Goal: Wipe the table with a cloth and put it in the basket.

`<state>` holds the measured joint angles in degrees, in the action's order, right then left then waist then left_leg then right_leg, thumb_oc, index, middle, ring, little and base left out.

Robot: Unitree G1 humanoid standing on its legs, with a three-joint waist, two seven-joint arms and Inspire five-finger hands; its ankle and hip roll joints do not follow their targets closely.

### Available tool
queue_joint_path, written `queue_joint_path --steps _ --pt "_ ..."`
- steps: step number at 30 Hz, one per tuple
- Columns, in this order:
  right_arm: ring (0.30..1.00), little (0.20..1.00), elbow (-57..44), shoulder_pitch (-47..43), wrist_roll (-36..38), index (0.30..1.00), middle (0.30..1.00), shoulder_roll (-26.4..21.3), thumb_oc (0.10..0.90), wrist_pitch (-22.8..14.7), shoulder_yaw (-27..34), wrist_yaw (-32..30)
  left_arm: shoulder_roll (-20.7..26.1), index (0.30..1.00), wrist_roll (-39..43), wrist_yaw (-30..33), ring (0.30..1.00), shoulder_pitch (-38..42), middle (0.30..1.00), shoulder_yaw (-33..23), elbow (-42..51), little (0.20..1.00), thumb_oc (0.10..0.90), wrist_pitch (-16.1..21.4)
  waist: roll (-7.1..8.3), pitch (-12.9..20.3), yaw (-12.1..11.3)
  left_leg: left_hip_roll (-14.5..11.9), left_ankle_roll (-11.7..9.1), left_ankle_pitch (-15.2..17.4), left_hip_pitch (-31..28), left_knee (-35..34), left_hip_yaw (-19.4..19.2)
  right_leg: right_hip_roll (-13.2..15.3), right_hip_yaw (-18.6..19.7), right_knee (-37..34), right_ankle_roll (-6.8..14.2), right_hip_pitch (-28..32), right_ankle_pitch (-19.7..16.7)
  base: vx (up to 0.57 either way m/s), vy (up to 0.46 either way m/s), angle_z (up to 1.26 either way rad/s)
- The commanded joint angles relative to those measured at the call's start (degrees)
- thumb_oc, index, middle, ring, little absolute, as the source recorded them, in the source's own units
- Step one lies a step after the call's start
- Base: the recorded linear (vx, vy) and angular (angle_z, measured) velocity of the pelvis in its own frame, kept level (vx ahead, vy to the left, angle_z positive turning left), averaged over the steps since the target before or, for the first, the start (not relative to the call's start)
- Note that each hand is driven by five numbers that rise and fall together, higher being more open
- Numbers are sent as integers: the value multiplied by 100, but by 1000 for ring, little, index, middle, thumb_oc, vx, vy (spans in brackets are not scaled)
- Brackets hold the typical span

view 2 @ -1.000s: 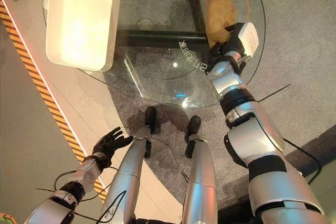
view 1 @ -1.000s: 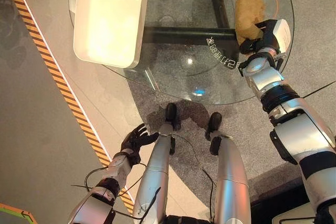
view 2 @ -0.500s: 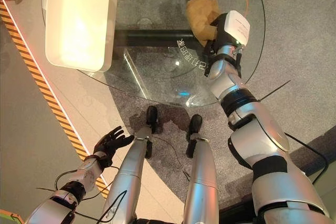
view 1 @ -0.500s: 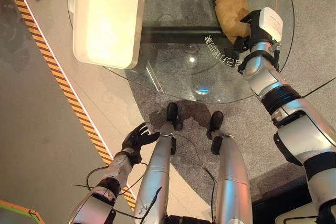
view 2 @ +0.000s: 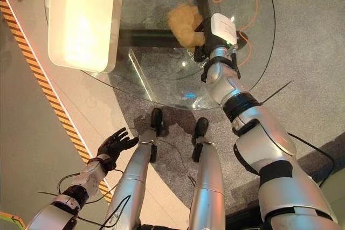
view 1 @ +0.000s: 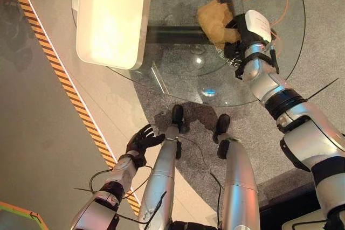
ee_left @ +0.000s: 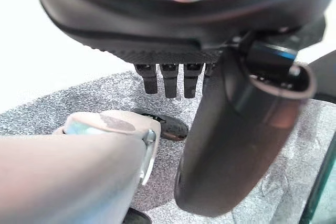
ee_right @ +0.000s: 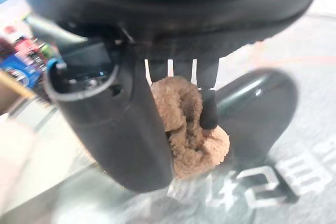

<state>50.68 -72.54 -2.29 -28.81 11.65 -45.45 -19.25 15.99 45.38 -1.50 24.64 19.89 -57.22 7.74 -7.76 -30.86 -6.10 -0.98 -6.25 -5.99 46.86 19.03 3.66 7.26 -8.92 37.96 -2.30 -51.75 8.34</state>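
Left robot hand (view 1: 141, 139): hangs at about table height, fingers spread, holding nothing.
Basket (view 1: 110, 20): white, on the far left of the glass tabletop (view 1: 178, 74).
Cloth (view 1: 215, 22): tan, bunched on the tabletop, right of the basket.
Right robot hand (view 1: 243, 35): fingers curled round the cloth.
Writing: white characters on the glass, unreadable.

basket (view 1: 110, 20) blocks table's (view 1: 178, 79) left (middle open)

A tan, fuzzy cloth (view 1: 215, 21) lies bunched in a crumpled lump on the round glass table (view 1: 178, 76), over the dark bar seen through the glass. A cream rectangular basket (view 1: 112, 17), open side up, sits on the table's left part, well apart from the cloth.
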Motion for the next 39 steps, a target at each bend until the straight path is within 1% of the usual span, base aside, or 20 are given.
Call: queue_joint_path --steps 1,9,14,18,22,28,31,34,39 --pt "300 200 -562 -51 -29 300 300 826 100 -768 -362 419 -117 900 -18 114 900 -27 900 176 -89 900 800 49 -217 107 -142 455 476 579 47 529 -581 -13 -180 -701 251 49 -419 5 16 5" --pt "300 200 -911 115 -173 300 300 956 100 -831 -550 829 -152 900 -33 179 900 -33 900 164 -12 900 800 22 -249 107 -139 481 474 551 10 508 -590 1 -181 -676 248 54 -407 3 4 2" --pt "300 200 -1035 212 -235 300 300 1015 100 -947 -656 1061 -161 900 -29 158 900 -19 900 160 -28 900 800 5 -245 107 -129 482 474 535 4 487 -599 -5 -175 -690 245 47 -415 0 0 0" --pt "300 200 -1208 301 -304 300 300 1027 100 -914 -752 1217 -173 900 -35 183 900 -24 900 169 -1 900 800 1 -230 107 -118 483 471 518 17 477 -602 -10 -180 -706 248 30 -435 0 0 0" --pt "300 200 -1212 340 -329 300 300 1041 100 -867 -805 1185 -177 900 -25 205 900 8 900 186 2 900 800 -6 -228 107 -109 485 477 514 18 470 -609 -13 -174 -720 251 25 -444 0 0 0" --pt "300 200 -1059 358 -385 300 300 1023 100 -918 -783 1166 -163 900 -25 183 900 28 900 181 -26 900 800 -16 -234 107 -107 482 479 513 18 482 -614 -4 -170 -705 256 18 -452 0 0 0" --pt "300 200 -949 343 -458 300 300 1020 100 -897 -769 1101 -172 900 -15 167 900 48 900 187 -56 900 800 -20 -239 107 -108 476 476 509 0 468 -622 9 -176 -720 258 30 -467 0 0 0" --pt "300 200 -811 320 -343 300 300 991 100 -766 -705 771 -171 900 24 187 900 76 900 211 -58 900 800 -50 -253 107 -103 470 484 508 7 472 -636 19 -171 -717 258 15 -485 0 0 0" --pt "300 200 -262 89 -248 300 300 851 100 -731 -422 8 -131 900 78 92 900 118 900 244 -171 900 800 -49 -291 107 -124 449 494 507 6 473 -645 47 -170 -688 257 5 -501 0 0 0"
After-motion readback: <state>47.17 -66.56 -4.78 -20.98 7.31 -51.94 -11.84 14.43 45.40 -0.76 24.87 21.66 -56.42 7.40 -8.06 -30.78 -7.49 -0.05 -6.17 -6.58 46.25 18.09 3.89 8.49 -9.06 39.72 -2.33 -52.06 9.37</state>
